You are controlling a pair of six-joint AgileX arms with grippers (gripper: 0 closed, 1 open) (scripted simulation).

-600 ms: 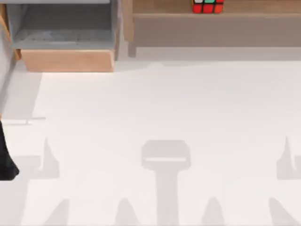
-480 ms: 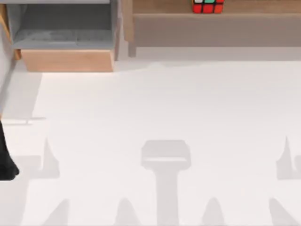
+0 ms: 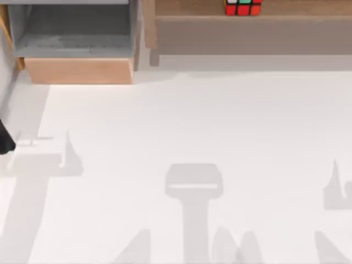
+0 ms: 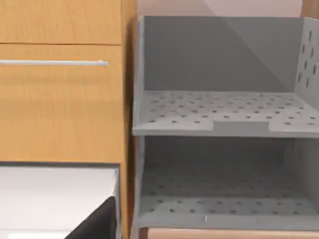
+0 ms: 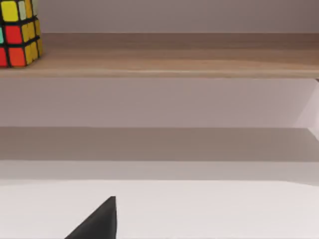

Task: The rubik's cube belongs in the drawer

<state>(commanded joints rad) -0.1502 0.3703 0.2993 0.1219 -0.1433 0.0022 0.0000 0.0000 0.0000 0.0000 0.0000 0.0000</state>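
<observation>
The rubik's cube (image 3: 242, 6) sits on the top board of the long wooden shelf unit (image 3: 247, 33) at the far right of centre; the right wrist view also catches the cube (image 5: 17, 32) on that board. The drawer (image 3: 77, 70) stands pulled out at the far left, in the tan cabinet beside the grey shelf rack. A black part of my left arm (image 3: 4, 140) pokes in at the table's left edge, near the drawer. The left wrist view looks into the grey shelf rack (image 4: 219, 164), with a dark part of my left gripper (image 4: 99, 221) low in the picture. A dark part of my right gripper (image 5: 97, 221) shows over the white table.
A tan cabinet front with a thin metal handle (image 4: 55, 62) stands beside the grey perforated compartments. The white table (image 3: 192, 121) stretches between the arms and the furniture at the far edge, crossed by arm shadows.
My left arm has moved toward the far side along the table's left edge, and its shadow has shifted with it. The cube and the drawer have stayed put.
</observation>
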